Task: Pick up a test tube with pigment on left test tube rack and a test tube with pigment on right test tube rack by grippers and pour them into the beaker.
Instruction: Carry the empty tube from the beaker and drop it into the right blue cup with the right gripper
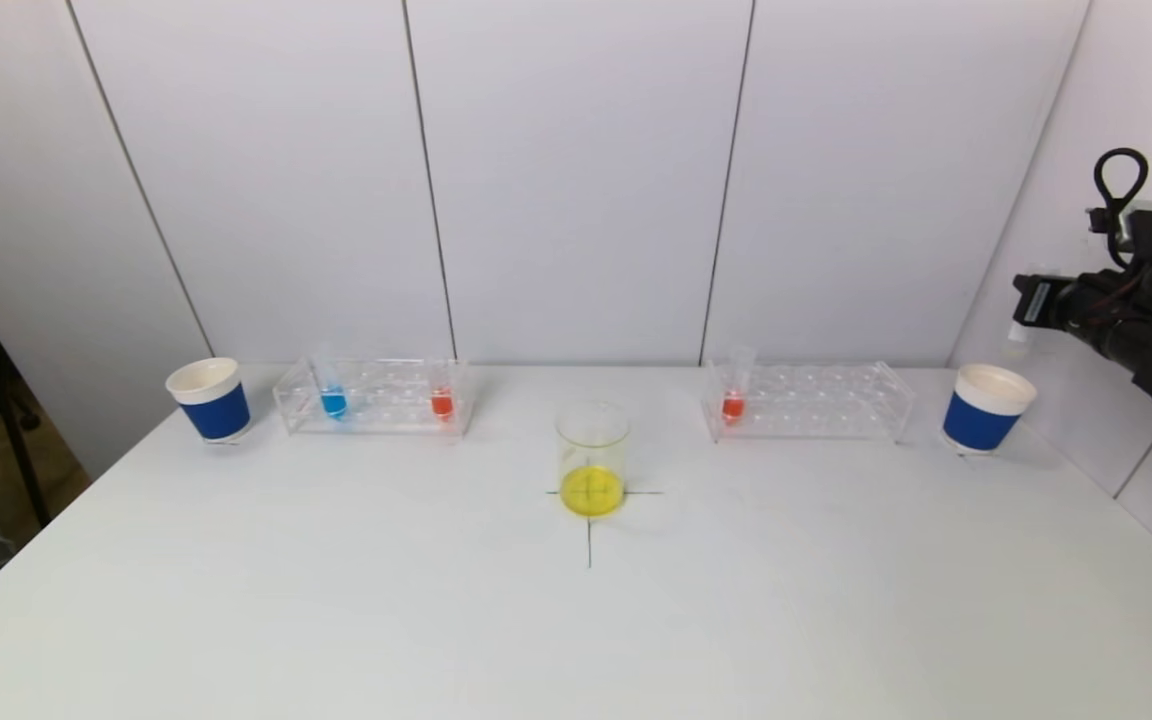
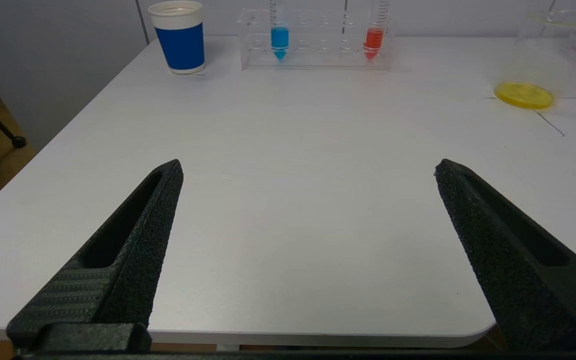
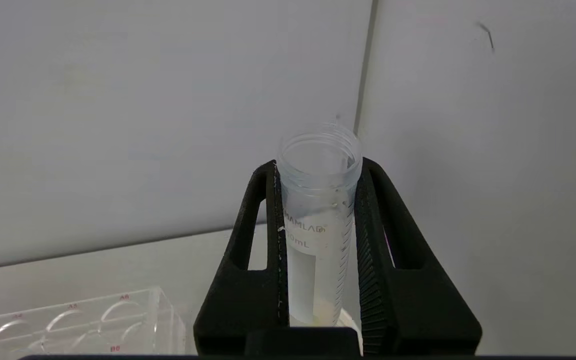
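Test tube point(image 3: 318, 210), clear and showing no pigment beyond a faint pale residue near its bottom, sits clamped between the fingers of my right gripper point(image 3: 318, 165), which is closed on it. That gripper is raised at the far right of the table point(image 1: 336, 600), above the right-hand blue paper cup point(image 1: 986, 408), with the tube's open mouth pointing up (printed scale facing the camera). My left gripper point(image 2: 308, 170) hangs over the table's near left edge, fingers spread wide and holding nothing.

The beaker point(image 1: 592, 458) stands on a cross mark at the table's centre, with yellow liquid in its bottom. The left rack point(image 1: 374, 397) carries a blue-filled tube point(image 1: 332, 392) and an orange-filled tube point(image 1: 442, 392). The right rack point(image 1: 808, 401) carries one orange-filled tube point(image 1: 734, 392) at its left end. A second blue paper cup point(image 1: 209, 399) stands just left of the left rack.
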You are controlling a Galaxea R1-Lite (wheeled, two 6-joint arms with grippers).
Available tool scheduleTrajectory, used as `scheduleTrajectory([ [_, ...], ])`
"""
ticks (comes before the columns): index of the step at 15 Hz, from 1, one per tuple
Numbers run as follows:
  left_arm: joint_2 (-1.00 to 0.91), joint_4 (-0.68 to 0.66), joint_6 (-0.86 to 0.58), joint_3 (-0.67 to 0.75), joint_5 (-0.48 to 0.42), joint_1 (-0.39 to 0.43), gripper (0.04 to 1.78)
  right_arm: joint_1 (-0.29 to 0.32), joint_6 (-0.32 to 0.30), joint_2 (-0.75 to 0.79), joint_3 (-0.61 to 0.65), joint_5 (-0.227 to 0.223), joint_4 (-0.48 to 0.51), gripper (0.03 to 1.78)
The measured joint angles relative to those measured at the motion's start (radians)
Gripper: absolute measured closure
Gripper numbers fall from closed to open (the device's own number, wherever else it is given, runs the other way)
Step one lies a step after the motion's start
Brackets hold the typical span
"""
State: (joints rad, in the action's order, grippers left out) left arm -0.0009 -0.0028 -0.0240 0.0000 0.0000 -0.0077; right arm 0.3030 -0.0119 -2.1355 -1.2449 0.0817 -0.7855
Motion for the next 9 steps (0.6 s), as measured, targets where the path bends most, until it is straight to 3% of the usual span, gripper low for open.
scheduleTrajectory([
  [3, 0.000, 0.000, 0.000, 0.000, 0.000, 0.000, 0.06, 0.010, 0.000, -0.004, 0.046, 0.001, -0.005, 1.36],
  [7, 0.000, 0.000, 0.000, 0.000, 0.000, 0.000, 0.06, 0.010, 0.001, -0.025, 0.113, 0.010, -0.141, 1.36],
  [9, 0.000, 0.000, 0.000, 0.000, 0.000, 0.000, 0.06, 0.010, 0.001, -0.033, 0.128, 0.010, -0.149, 1.36],
])
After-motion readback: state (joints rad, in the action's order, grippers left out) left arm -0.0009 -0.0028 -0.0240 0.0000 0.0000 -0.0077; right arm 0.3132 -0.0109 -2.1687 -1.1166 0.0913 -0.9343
